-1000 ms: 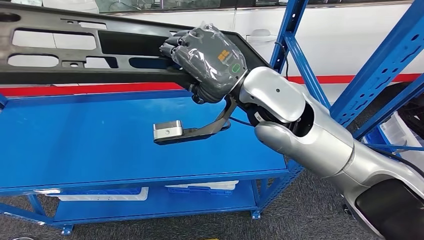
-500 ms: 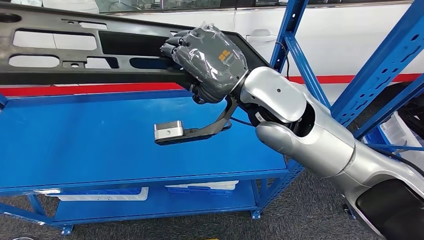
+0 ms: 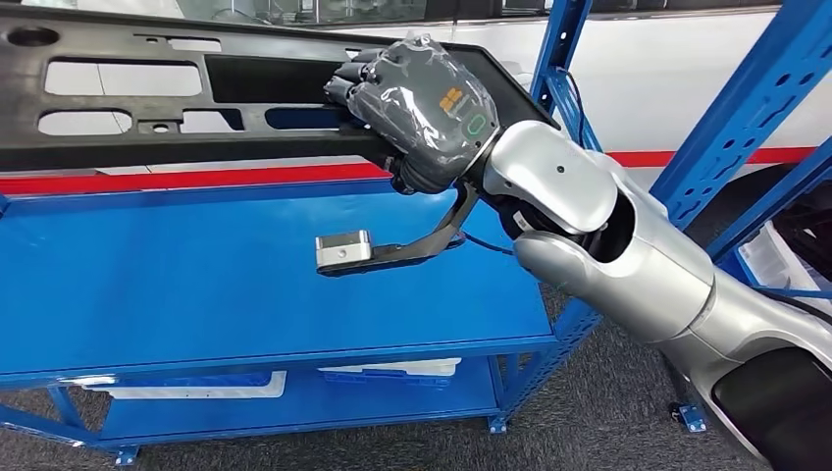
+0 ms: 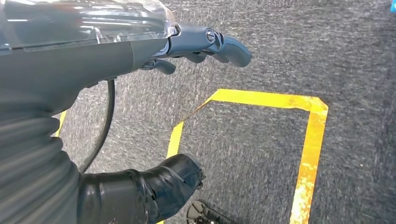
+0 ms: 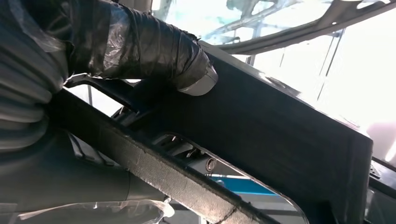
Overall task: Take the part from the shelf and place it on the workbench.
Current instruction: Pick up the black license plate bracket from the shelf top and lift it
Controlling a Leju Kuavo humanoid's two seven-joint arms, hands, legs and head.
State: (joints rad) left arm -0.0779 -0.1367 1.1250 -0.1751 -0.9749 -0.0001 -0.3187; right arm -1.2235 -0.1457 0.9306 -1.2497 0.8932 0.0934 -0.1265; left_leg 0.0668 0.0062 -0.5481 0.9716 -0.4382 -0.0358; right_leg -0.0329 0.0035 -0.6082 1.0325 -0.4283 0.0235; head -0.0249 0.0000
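A long black plastic part (image 3: pixel 196 108) with several cut-out openings hangs above the blue shelf board (image 3: pixel 196 285), reaching to the head view's left edge. My right hand (image 3: pixel 422 108), grey under a clear film, grips the part's lower rail near its right end. In the right wrist view the thumb (image 5: pixel 140 46) presses on the dark panel (image 5: pixel 280 140) of the part. My left hand (image 4: pixel 196 46) hangs over grey carpet with its fingers apart and nothing in it.
Blue shelf uprights (image 3: pixel 569 69) stand just right of my right arm, with a diagonal brace (image 3: pixel 755 108) further right. White trays (image 3: pixel 392 371) lie on the lower shelf. Yellow floor tape (image 4: pixel 308 140) marks the carpet below my left hand.
My right hand and the black part have moved a little up and to the right above the shelf board.
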